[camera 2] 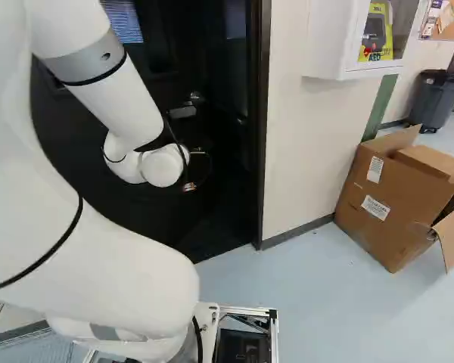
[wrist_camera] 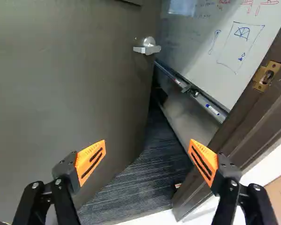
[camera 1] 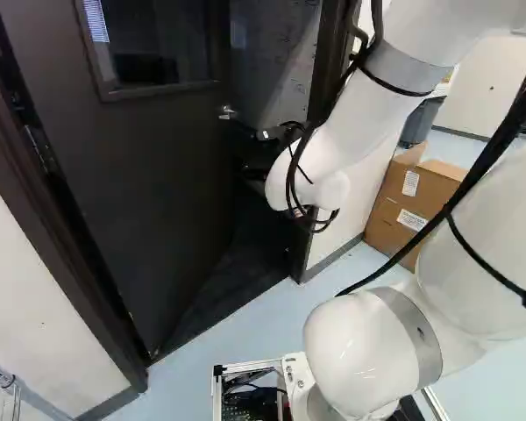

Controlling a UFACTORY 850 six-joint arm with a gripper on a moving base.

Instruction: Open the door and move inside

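So I'm standing in the room watching this, and the door [camera 1: 149,193] is partway open, swung inward from the door frame [wrist_camera: 243,117], so there's a decent gap. Its lever handle [wrist_camera: 147,48] sits near the free edge, inside the door frame and well apart from its latch side, where a brass strike plate [wrist_camera: 267,76] shows. The white arm [camera 2: 129,113] is reaching toward the gap, and the gripper [camera 2: 190,186] is spread wide with nothing in its grasp. One orange pad [wrist_camera: 91,161] is in front of the door, the other in front of the latch side of the door frame. Through the door frame you get dark striped carpet [wrist_camera: 140,183] and a whiteboard [wrist_camera: 225,42] with a few markers on its tray [wrist_camera: 196,93]. On my side, just past the door frame's latch side, there's wall [camera 2: 303,151], then an open cardboard box [camera 2: 386,204] on the floor.
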